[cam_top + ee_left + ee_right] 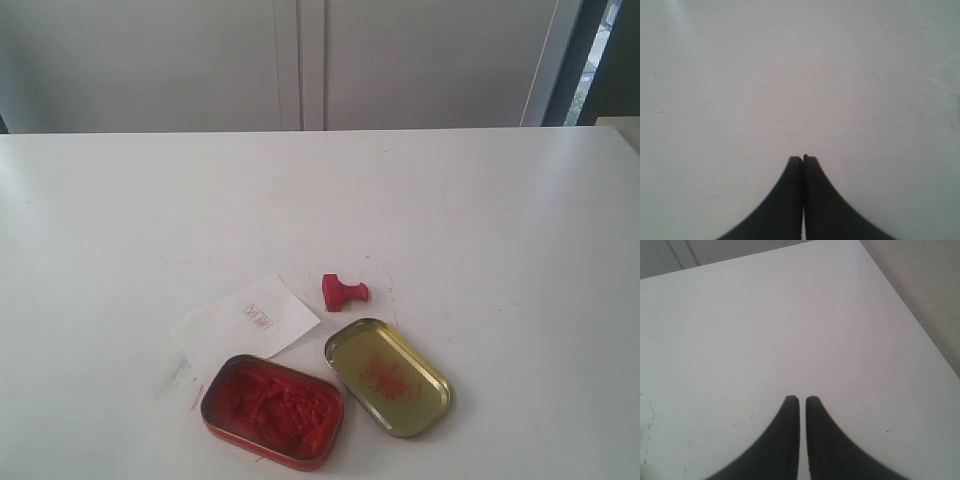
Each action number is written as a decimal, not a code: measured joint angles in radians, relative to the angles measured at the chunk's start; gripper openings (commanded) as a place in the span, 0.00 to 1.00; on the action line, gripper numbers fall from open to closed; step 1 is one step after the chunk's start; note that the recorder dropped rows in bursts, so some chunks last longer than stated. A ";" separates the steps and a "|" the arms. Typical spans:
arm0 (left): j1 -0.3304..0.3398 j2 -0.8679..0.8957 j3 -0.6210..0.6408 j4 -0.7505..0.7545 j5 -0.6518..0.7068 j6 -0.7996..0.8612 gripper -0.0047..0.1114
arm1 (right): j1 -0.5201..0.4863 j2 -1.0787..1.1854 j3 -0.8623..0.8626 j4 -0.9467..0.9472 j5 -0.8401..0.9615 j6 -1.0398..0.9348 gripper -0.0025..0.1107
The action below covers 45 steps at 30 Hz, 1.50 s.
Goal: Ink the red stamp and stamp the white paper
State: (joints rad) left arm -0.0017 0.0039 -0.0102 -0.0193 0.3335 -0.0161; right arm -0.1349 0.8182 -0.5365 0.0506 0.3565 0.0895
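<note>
The red stamp [344, 291] lies on its side on the white table, its knob pointing right, just right of the white paper [247, 322]. The paper lies flat and bears a small red imprint. Neither gripper shows in the exterior view. In the left wrist view my left gripper [803, 159] is shut, holding nothing, over bare table. In the right wrist view my right gripper [802, 399] is shut to a thin slit, empty, over bare table near a corner.
An open tin of lumpy red ink paste [272, 410] sits at the front, touching the paper's near edge. Its gold lid [387, 376], smeared red inside, lies to the right. The table's edge [900, 305] runs past the right gripper.
</note>
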 measured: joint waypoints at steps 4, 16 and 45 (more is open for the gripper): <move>0.000 0.000 0.000 0.000 0.000 0.000 0.04 | 0.000 0.000 0.000 0.000 0.000 0.000 0.07; 0.000 0.000 0.000 0.000 0.000 0.000 0.04 | 0.000 0.000 0.000 0.000 0.000 0.000 0.07; 0.000 0.000 0.000 0.000 0.000 0.000 0.04 | 0.000 -0.306 0.000 0.000 -0.011 0.000 0.07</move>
State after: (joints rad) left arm -0.0017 0.0039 -0.0102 -0.0193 0.3335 -0.0161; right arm -0.1349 0.5124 -0.5365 0.0506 0.3455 0.0895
